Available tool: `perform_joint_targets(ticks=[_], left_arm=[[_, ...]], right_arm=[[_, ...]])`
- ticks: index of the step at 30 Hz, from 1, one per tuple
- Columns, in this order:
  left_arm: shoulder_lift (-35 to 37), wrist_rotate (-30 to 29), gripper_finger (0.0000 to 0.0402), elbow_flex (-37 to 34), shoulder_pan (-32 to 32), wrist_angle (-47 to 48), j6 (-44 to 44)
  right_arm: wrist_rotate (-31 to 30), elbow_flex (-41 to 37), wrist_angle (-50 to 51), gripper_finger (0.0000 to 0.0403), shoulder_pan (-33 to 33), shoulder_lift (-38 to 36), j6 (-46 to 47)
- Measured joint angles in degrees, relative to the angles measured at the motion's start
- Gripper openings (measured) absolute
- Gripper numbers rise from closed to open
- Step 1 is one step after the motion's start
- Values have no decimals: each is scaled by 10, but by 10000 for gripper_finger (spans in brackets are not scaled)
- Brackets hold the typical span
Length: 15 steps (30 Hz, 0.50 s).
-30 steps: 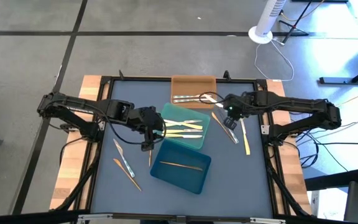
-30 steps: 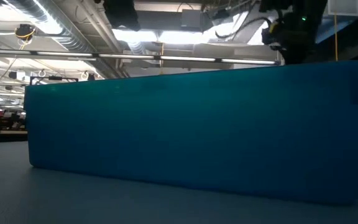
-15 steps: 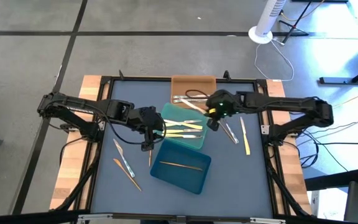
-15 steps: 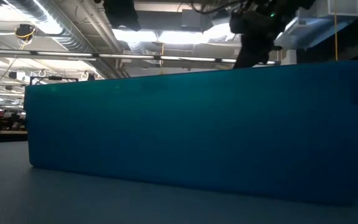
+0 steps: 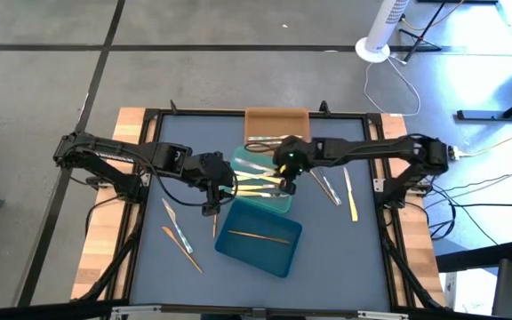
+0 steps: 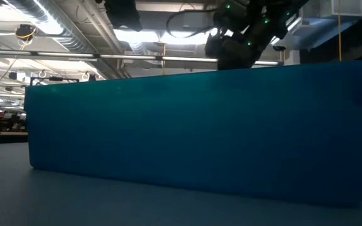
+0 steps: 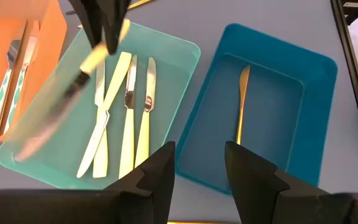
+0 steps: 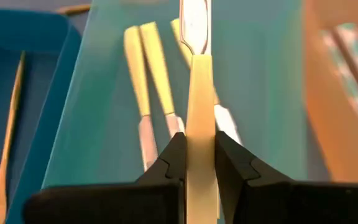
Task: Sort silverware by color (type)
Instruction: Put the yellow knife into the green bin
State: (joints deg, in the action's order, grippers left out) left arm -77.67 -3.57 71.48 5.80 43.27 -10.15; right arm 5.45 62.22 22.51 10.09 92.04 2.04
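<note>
Silverware lies sorted: pale yellow knives [image 7: 126, 118] in our teal-green tray [image 7: 185, 53], one orange-tan knife [image 7: 241, 102] in the dark blue tray [image 7: 319, 68]. Our left gripper [image 7: 197, 171] waits with fingers apart, holding nothing. Our right gripper [image 8: 197, 162] pinches a yellow-handled knife [image 8: 199, 112] above the teal-green tray.

I see a teal-green tray [image 7: 185, 53] with pale yellow knives [image 7: 145, 121]; dark blue tray [image 7: 316, 74] with one orange-tan utensil [image 7: 242, 102]; orange tray [image 7: 48, 37]; grey-blue surface [image 5: 345, 258]; dark fingers [image 8: 232, 165].
</note>
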Motion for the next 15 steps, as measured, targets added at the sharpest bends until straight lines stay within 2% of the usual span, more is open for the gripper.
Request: perform_joint_targets(ticks=[8, 15], left_arm=[[0, 0, 134, 0, 0, 0, 0], [0, 0, 134, 0, 0, 0, 1]], right_arm=[[2, 0, -1, 37, 0, 60, -64], [2, 0, -7, 37, 0, 105, -84]])
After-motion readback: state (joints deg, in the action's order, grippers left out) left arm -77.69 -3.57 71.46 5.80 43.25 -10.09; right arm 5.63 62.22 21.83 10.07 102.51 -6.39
